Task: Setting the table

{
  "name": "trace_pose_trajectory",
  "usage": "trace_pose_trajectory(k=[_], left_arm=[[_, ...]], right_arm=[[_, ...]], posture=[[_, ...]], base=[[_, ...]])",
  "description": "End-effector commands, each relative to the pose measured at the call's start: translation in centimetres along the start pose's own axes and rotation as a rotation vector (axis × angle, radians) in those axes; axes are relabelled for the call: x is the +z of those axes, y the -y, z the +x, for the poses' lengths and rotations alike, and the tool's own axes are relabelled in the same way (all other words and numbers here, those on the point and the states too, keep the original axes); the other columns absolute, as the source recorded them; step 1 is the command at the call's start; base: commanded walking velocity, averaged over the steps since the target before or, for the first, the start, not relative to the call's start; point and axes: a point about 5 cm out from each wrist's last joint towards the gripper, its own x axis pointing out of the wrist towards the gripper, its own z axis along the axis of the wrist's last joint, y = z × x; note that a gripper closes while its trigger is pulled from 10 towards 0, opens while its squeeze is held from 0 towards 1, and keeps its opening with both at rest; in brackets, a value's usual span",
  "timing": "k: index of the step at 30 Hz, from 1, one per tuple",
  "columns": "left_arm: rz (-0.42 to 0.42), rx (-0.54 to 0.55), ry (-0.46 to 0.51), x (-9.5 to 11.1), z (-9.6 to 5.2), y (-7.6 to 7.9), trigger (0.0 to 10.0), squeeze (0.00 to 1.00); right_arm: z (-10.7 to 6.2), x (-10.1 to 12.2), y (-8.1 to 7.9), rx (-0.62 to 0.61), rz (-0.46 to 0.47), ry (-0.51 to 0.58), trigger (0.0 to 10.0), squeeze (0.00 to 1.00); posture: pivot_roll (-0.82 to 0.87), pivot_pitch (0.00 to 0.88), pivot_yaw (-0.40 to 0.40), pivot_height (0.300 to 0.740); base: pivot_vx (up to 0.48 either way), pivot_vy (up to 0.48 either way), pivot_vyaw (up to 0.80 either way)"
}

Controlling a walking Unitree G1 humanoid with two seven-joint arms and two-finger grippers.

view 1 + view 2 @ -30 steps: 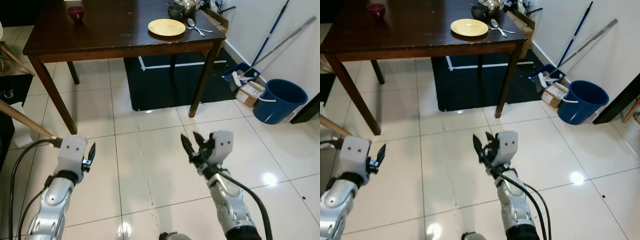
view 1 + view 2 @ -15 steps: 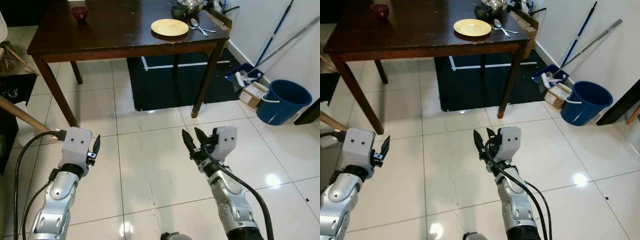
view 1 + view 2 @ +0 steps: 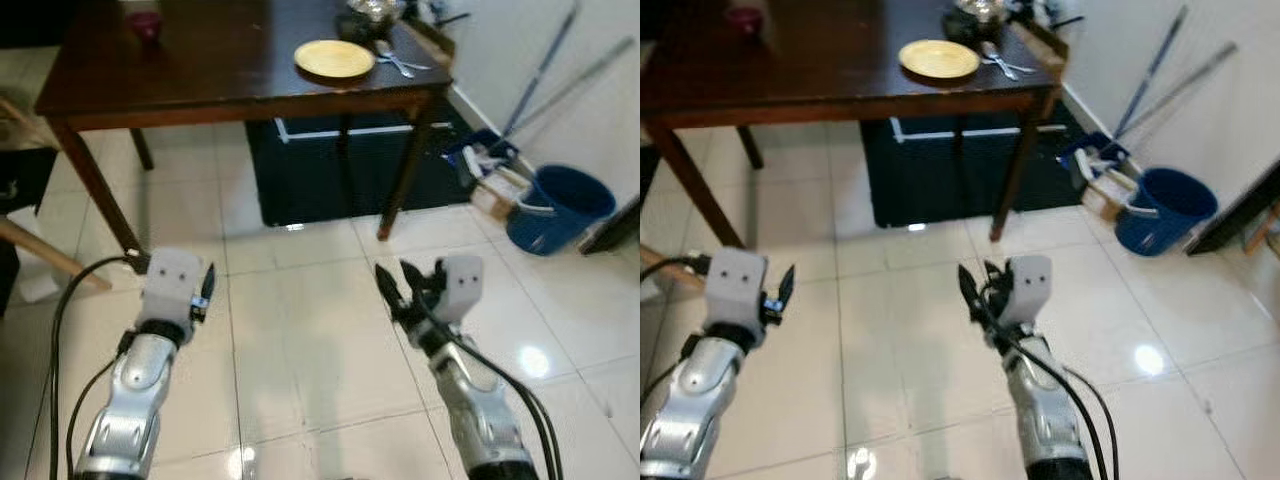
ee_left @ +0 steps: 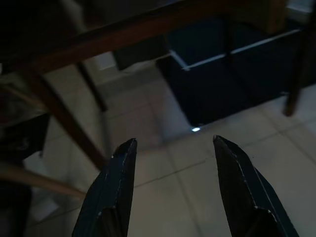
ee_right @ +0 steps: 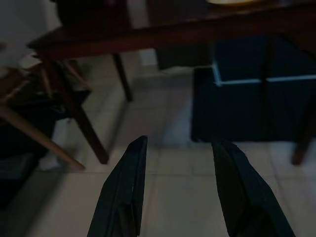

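A home dining area: a dark wooden table on glossy white floor tiles carries a yellow plate and spoons, with a blue bucket and mops beside it.

Motion blur softens the head views, so the cutlery at 3 o'clock of the yellow plate is hard to identify, the metal bowl at the table far edge is cropped, and the red cup is smeared.
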Motion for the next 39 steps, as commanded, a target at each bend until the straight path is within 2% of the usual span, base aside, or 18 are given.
trace_pose_trajectory(k=[1,11,18,22,24,32,39], left_arm=[[-0.004,-0.005,-0.015,-0.2,0.0,0.2,10.0,0.00],[-0.004,-0.009,-0.012,0.0,0.1,0.5,10.0,0.00],[-0.004,-0.018,0.017,0.8,0.3,0.7,10.0,0.00],[-0.005,-0.035,0.044,1.5,0.6,1.2,10.0,0.00],[-0.007,-0.037,0.049,1.6,0.6,1.2,10.0,0.00],[-0.023,-0.054,0.069,2.3,1.0,1.9,10.0,0.00],[-0.026,-0.081,0.078,2.6,1.1,2.4,10.0,0.00]], right_arm=[[-0.3,-0.3,0.1,-0.002,-0.004,-0.020,10.0,0.00],[-0.2,-0.2,0.0,0.018,-0.011,-0.026,10.0,0.00],[0.1,0.7,0.2,-0.007,0.021,0.017,10.0,0.00],[0.5,2.2,1.2,-0.076,0.135,0.092,10.0,0.00],[0.6,2.6,1.4,-0.088,0.153,0.108,10.0,0.00],[0.9,4.2,1.9,-0.078,0.113,0.149,10.0,0.00],[1.0,4.8,2.3,-0.105,0.105,0.168,10.0,0.00]], posture=[[-0.08,0.033,0.023,0.740],[-0.08,0.024,0.027,0.740],[-0.08,0.020,0.032,0.740],[-0.08,0.019,0.034,0.740],[-0.08,0.019,0.035,0.740],[-0.08,0.020,0.039,0.740],[-0.08,0.022,0.044,0.740]], base=[[0.454,0.000,0.00],[0.441,0.000,0.00],[0.431,0.000,0.74],[0.428,0.000,0.22],[0.428,0.000,0.00],[0.424,0.000,0.00],[0.416,0.000,0.00]])
